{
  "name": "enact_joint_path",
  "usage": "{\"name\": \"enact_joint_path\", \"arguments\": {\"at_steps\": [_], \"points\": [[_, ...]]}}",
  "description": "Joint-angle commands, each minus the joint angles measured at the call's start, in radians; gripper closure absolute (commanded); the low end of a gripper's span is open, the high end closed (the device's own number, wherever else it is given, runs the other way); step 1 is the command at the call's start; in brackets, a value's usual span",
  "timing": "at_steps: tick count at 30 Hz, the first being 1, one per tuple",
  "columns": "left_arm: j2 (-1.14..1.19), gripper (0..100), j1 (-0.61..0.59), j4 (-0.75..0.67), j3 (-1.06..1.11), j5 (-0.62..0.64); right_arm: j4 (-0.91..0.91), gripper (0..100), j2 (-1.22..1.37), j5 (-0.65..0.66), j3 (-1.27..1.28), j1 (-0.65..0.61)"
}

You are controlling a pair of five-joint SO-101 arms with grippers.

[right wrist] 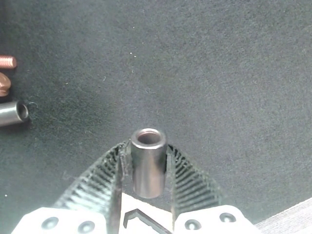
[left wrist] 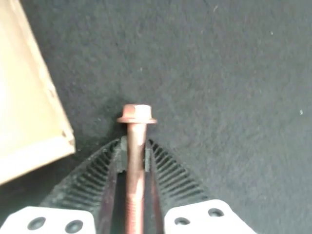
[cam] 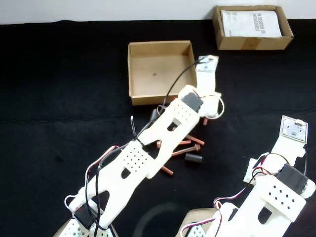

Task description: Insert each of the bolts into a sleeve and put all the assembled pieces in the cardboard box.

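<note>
My left gripper (left wrist: 134, 144) is shut on the shank of a copper bolt (left wrist: 136, 117), whose flanged head sticks out past the fingertips over the black mat. It is just beside a corner of the open cardboard box (left wrist: 39, 107). My right gripper (right wrist: 146, 146) is shut on a dark metal sleeve (right wrist: 148, 163), with the sleeve's bore facing outward. In the high view the left arm (cam: 163, 133) stretches to the right side of the cardboard box (cam: 159, 45), and the right arm (cam: 276, 192) stands at the lower right.
Several loose copper bolts (cam: 183, 144) and a dark sleeve (cam: 193, 158) lie on the mat under the left arm. A second box (cam: 252, 43) holding a paper sits at the back right. The right wrist view has a spare sleeve (right wrist: 12, 113) and bolt ends (right wrist: 5, 62).
</note>
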Motion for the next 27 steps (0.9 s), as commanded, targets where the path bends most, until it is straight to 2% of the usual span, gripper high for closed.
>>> {"name": "enact_joint_path", "arguments": {"at_steps": [1, 4, 9, 13, 16, 20, 21, 23, 27], "points": [[-0.045, 76, 0.018, 0.043, -0.053, -0.051, 0.005, 99.1, -0.018, 0.017, -0.005, -0.005], [-0.041, 67, 0.028, 0.104, -0.047, -0.069, 0.012, 99.1, -0.022, 0.034, -0.005, -0.002], [-0.038, 67, 0.012, 0.11, -0.044, -0.078, 0.025, 99.1, -0.022, 0.034, -0.005, -0.002], [-0.038, 67, 0.001, 0.021, -0.022, -0.127, 0.025, 99.1, -0.022, 0.032, -0.005, -0.002], [-0.038, 74, -0.015, -0.041, 0.045, -0.149, 0.025, 99.1, -0.022, 0.031, -0.005, -0.002], [-0.038, 97, -0.056, -0.126, 0.125, -0.176, 0.025, 99.1, -0.022, 0.031, -0.007, -0.002], [-0.039, 100, -0.068, -0.157, 0.134, -0.176, 0.025, 99.1, -0.022, 0.031, -0.007, -0.002], [-0.039, 97, -0.082, -0.178, 0.139, -0.176, 0.025, 99.1, -0.022, 0.031, -0.007, -0.002], [-0.039, 99, -0.087, -0.146, 0.136, -0.176, 0.027, 99.1, -0.022, 0.032, -0.01, -0.002]]}}
